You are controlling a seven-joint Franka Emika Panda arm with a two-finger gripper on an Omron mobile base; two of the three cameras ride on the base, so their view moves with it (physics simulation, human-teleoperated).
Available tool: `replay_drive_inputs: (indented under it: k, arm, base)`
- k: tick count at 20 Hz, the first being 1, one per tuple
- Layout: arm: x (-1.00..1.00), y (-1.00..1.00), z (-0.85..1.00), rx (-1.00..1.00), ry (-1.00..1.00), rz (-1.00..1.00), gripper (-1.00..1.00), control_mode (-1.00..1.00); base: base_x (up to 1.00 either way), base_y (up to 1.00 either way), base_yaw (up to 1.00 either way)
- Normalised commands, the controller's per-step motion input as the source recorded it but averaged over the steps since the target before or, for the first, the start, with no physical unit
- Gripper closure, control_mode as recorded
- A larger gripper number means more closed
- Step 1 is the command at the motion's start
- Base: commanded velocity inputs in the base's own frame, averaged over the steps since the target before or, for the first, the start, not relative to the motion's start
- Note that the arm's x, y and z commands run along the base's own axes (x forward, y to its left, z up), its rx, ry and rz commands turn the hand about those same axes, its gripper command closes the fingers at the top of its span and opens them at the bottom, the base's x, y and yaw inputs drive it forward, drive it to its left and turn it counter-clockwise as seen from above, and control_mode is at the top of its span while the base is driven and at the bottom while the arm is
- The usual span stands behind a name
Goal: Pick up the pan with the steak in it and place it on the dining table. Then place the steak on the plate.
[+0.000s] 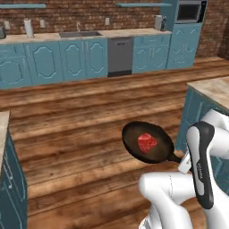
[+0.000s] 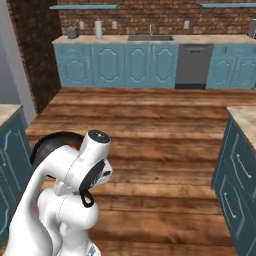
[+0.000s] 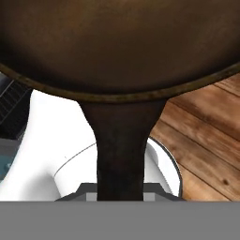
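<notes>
**Desk:** Carrying what, exactly, and how is the tool [image 3: 121, 194] set?

**Photographer:** Its jaws are drawn together, clamped on the straight black handle of the pan [image 1: 147, 142]. The hand view looks along that handle from the tool's end toward the brownish underside or bowl of the pan [image 3: 117, 42]; which face it is I cannot tell. The fingertips themselves show on either side of the handle there.

**Desk:** Where is the pan?

**Photographer:** Held in the air above the wooden floor [image 1: 80, 129], roughly level, in the open middle of the kitchen. It touches no surface.

**Desk:** And the steak?

**Photographer:** The steak [image 1: 147, 142] lies near the middle of the pan, red with pale marbling. That is plain from the left base view.

**Desk:** What does the other side give?

**Photographer:** In the right base view the white arm [image 2: 75, 175] stands in front, so just a dark curved edge of the pan [image 2: 52, 140] peeks past it at the left; the meat is hidden. That view does show the beige stone edge of the dining table [image 2: 245, 120] at the right, with teal drawers below. The left base view shows the same surface's corner [image 1: 212, 89] at its right, just beyond the arm.

**Desk:** Background?

**Photographer:** Teal base cabinets [image 1: 67, 60], a grey dishwasher [image 1: 120, 56] and a brick wall [image 2: 150, 12].
</notes>
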Motion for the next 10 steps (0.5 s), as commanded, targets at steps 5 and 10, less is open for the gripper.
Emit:
replay_drive_inputs:
  k: [5, 10]
  arm:
    - [0.0, 0.0, 0.0, 0.0, 0.0, 0.0, 1.0, 1.0]
    - [0.0, 0.0, 0.0, 0.0, 0.0, 0.0, 1.0, 1.0]
  base:
    - [0.0, 0.0, -0.5]
    - [0.0, 0.0, -0.5]
